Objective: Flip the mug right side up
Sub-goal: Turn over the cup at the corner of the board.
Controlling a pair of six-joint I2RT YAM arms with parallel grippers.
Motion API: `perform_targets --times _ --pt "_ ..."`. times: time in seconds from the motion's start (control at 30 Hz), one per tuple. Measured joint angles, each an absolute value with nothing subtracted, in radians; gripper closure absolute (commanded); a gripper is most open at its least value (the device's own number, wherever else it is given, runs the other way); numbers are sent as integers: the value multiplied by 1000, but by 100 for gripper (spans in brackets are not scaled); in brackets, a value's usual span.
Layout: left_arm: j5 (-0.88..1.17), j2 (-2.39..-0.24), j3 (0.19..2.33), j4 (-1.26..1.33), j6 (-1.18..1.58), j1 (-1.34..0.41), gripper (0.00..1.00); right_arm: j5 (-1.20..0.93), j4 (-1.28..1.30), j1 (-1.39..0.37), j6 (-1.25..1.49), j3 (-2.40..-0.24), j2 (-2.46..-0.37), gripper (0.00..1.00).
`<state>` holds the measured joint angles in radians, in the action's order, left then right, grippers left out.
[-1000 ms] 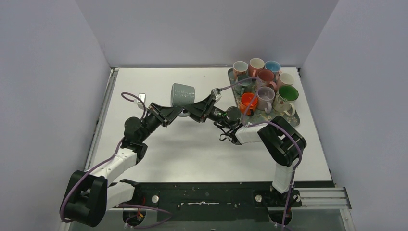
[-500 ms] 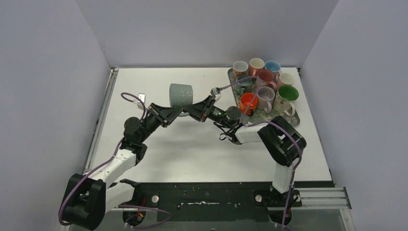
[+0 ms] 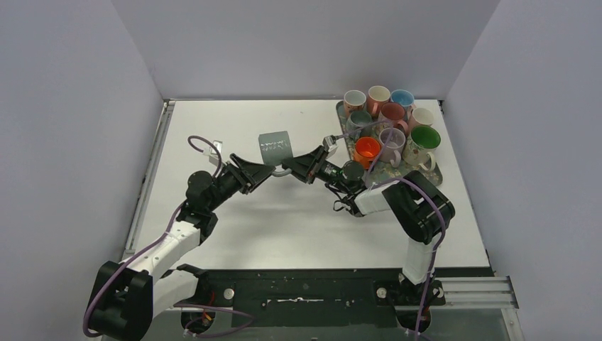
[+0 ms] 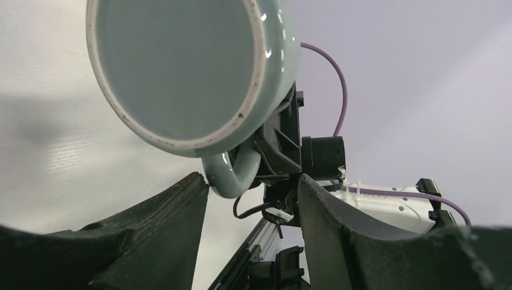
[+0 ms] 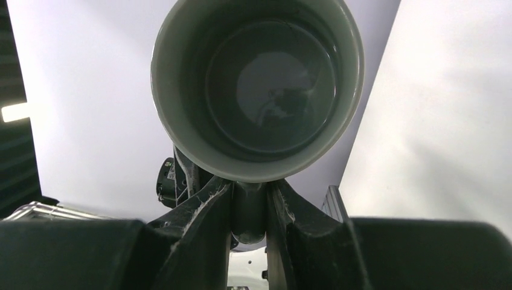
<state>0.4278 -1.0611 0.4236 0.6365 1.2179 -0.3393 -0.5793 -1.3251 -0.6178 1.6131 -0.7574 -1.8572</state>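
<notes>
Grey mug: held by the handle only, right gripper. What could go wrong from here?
The grey mug is gripped only at its handle by the right gripper; it could pivot or slip in that pinch.
The left gripper is open, one finger close beside the handle; either arm moving could knock it.
The tray of mugs sits close behind the right gripper; a wide swing might hit it.

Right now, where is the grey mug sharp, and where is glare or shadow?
Left wrist: the mug is sharp, small glints on its side, a soft shadow on the table. Right wrist: its inside is dim, with a pale reflection. Top external: even light.
</notes>
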Motion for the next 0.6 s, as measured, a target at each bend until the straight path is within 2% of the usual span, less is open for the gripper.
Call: perform_targets --times 0.07,0.1,0.13,0.17,0.4,0.6 --pt "428 -1061 424 627 1213 -339 41 -579 -1331 -600 1618 -737 -1857 100" --pt "428 -1061 424 622 1208 -339 34 -579 -1332 -591 1622 -728 -1857 100" --pt "428 -1061 424 616 1201 -339 13 -578 -1332 -583 1626 -720 -1857 100" --pt "428 -1061 426 606 1192 -339 4 -578 -1332 -575 1630 -712 -1857 100" --pt "420 -1053 500 437 1055 -339 3 -585 -1335 -525 1637 -636 -1813 100" --pt "347 -1033 596 233 872 -339 3 -607 -1279 -473 1605 -517 -1647 100"
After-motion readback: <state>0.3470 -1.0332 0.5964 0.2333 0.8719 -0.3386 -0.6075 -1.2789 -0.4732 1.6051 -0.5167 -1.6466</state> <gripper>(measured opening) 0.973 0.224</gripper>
